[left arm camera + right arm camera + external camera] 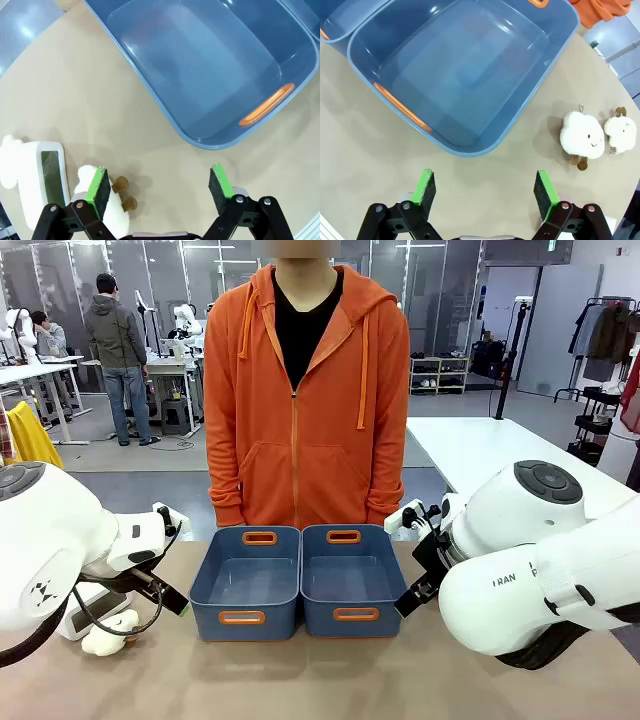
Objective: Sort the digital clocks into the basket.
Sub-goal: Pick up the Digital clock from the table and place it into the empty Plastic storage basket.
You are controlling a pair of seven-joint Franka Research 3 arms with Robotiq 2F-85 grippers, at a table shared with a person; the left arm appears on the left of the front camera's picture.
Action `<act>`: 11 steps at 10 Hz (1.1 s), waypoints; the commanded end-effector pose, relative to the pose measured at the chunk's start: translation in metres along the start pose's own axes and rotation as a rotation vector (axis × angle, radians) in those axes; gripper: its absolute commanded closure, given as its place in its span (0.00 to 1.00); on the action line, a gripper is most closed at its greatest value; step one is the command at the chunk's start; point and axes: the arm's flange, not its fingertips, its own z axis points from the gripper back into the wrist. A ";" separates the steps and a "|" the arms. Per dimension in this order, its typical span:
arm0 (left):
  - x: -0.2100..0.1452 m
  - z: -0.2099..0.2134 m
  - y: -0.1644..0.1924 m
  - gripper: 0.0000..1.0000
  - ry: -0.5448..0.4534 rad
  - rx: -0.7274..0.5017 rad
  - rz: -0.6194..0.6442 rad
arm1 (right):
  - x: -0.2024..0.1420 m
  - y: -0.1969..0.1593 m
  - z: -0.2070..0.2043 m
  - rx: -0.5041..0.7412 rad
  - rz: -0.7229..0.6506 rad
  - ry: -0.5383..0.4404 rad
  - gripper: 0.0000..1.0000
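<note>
1. The left gripper (159,185) hangs with its jaws spread wide and nothing held between them, just off the robot's-left end of the pair of blue baskets (300,585).
2. The right gripper (485,192) is just as wide apart and holds nothing. It hangs off the opposite end of the pair.
3. One of the left gripper's green pads (97,184) covers part of a white plush toy (82,175) with brown bits (whether pad and toy touch, I cannot tell).
4. A digital clock (47,172), white with a dark screen, lies on the table just beyond that toy, farther from the pair and outside both baskets.
5. The left basket (165,112) shows only its bare blue floor, and so does the right basket (465,147). The two stand side by side, rims touching.
6. A smiling plush (581,134) and a smaller smiling plush (621,129) lie side by side on the table, well off the robot's-right end of the pair.
7. A person in an orange hoodie (300,410) stands at the far side of the pair.
8. In the front view the left arm (50,540) hides most of the clock, and both grippers' fingers show beside the baskets.
9. A white shape (11,162) beside the clock is cut off by the left wrist view's edge (too little shows to name it).
</note>
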 end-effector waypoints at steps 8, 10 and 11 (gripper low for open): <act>0.000 0.000 0.000 0.00 0.000 0.000 0.000 | 0.000 0.000 0.000 0.000 0.000 0.000 0.00; 0.000 0.000 0.000 0.00 0.000 0.000 -0.001 | 0.000 0.000 0.000 -0.001 0.002 0.000 0.00; 0.011 0.022 -0.002 0.00 -0.004 -0.044 -0.020 | 0.008 -0.016 0.027 0.016 0.017 -0.049 0.00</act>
